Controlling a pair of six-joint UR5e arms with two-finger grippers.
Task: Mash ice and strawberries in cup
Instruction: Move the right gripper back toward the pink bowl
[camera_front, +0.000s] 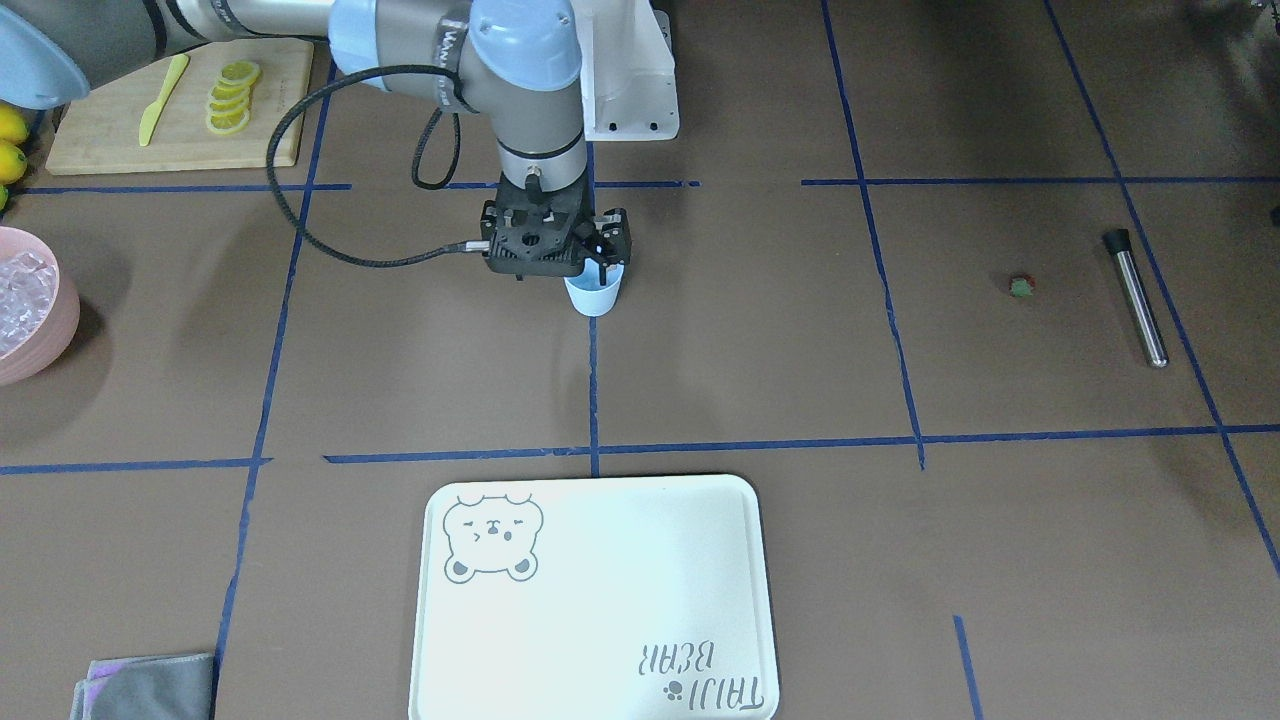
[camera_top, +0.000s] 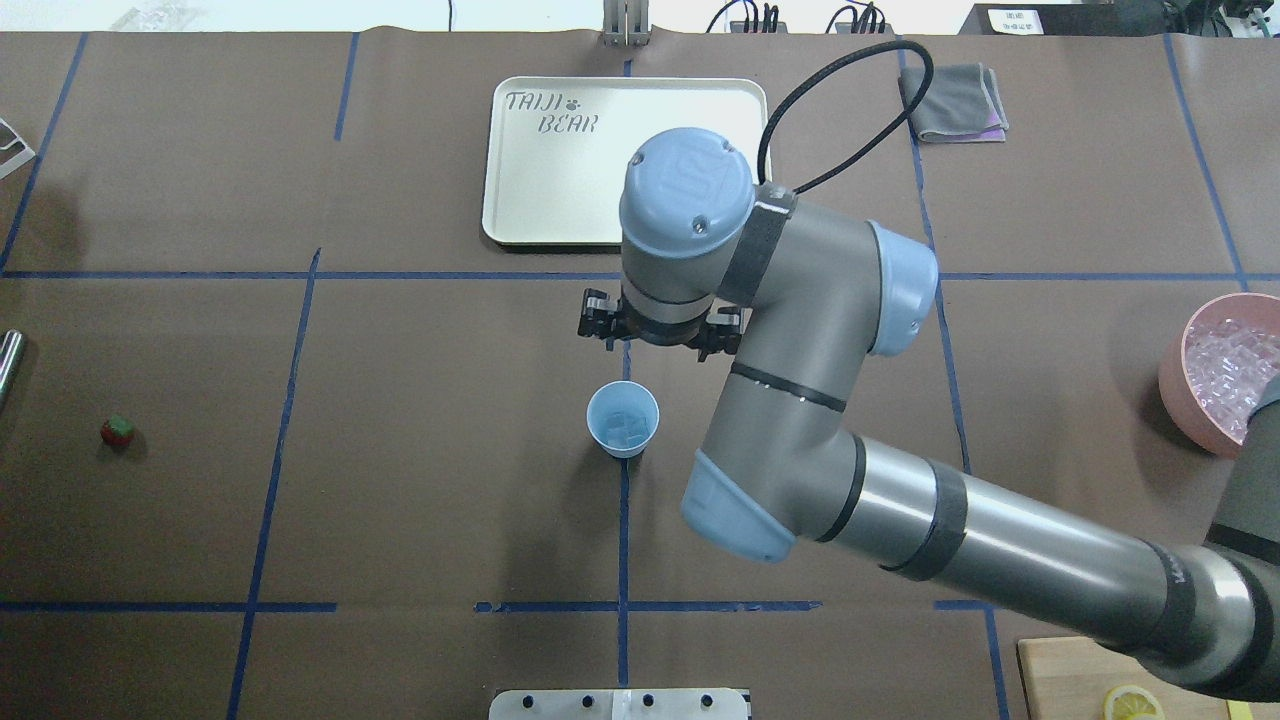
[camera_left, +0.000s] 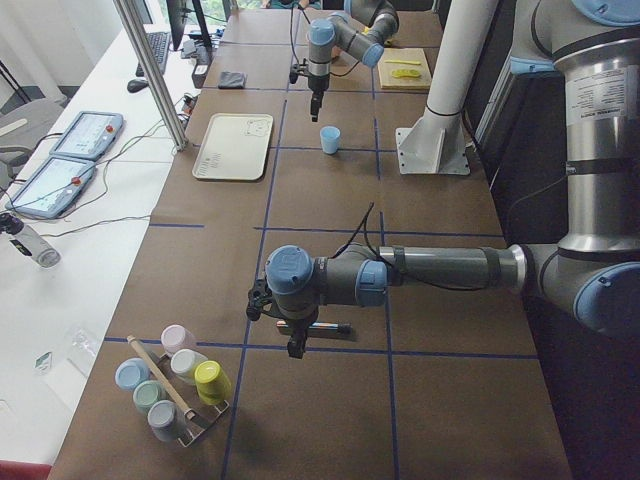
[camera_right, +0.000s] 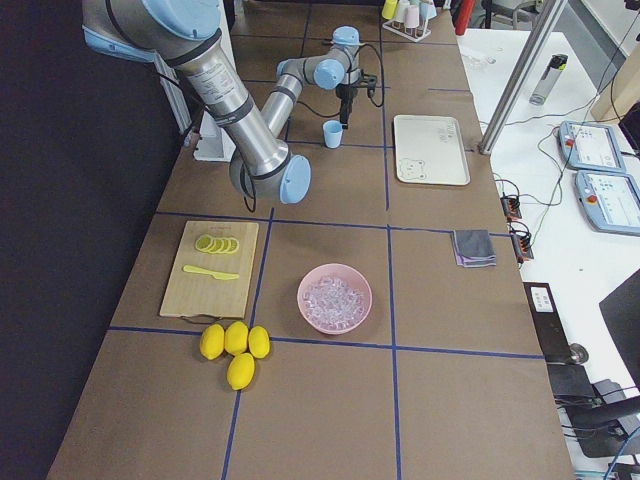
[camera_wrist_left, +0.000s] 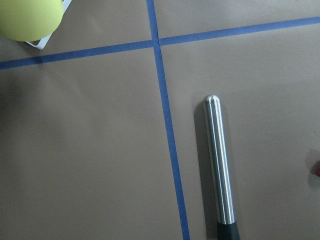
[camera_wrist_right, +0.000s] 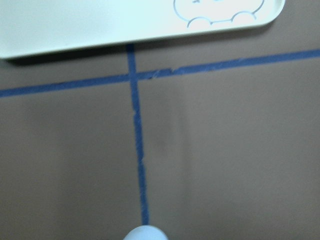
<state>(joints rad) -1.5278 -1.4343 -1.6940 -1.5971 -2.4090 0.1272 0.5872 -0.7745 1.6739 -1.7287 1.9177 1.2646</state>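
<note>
Cup (camera_top: 622, 420) stands upright mid-bench (camera_top: 420, 500) on a blue tape line, w/ what looks like a few cubes of ice (camera_top: 625, 428) inside. Most of the ice sits in the pink bowl (camera_top: 1172, 372), well apart on the right arm's side. Strawberry (camera_top: 117, 430) lies on the bench far from the cup, on the left arm's side, near the steel muddler (camera_front: 1137, 298).

Right claw (camera_front: 603, 258) hangs just over the cup's rim, offset twd the tray (camera_top: 492, 160). It's spread open, though no tips show in its own cam. Left claw (camera_left: 293, 345) hovers over the muddler, seen only from the side cam, and is spread open too.

Judgement: ice step looks done, berry not in yet. Next, prob.: left claw shifts over to the berry, goes low and takes a fine pinch. The berry is tiny & round and could roll. Right arm should clear the cup mouth first; muddler after.
</note>
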